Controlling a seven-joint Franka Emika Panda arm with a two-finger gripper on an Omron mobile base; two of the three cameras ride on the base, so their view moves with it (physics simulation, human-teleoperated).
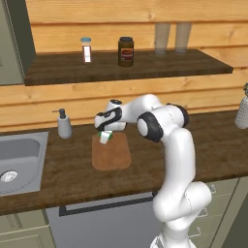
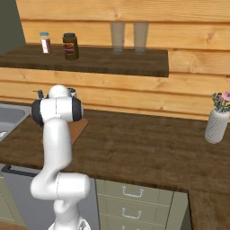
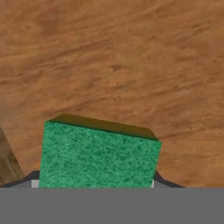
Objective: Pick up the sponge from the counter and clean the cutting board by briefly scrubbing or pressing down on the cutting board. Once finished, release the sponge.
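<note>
The jaws are being seen clamped on the sponge point(image 3: 98, 155), one dark fingertip point(image 3: 28, 178) showing at each side of its green face in the hand view. The gripper point(image 1: 105, 135) is being held low over the cutting board point(image 1: 112, 156), and the sponge point(image 1: 105, 138) is being carried at the board's far left part; whether it is touching the wood cannot be told. In the hand view, the cutting board point(image 3: 131, 65) is being shown close behind the sponge.

The board is lying flat on the table point(image 1: 208, 145), just right of the steel sink point(image 1: 22, 160). A soap dispenser point(image 1: 63, 124) is standing near the board's far left corner, close to the gripper but apart from it. A pale vase point(image 2: 217, 126) with flowers is standing well apart at the table's right end. Above, a shelf point(image 1: 145, 65) is carrying a small spice jar point(image 1: 86, 50), a dark jar point(image 1: 126, 51) and two glasses point(image 1: 162, 38). Nothing is being seen between the jaws and the board.

The arm point(image 1: 174, 160) is rising from the base, bending at its elbow and reaching left, with the wrist turned downward over the board.
</note>
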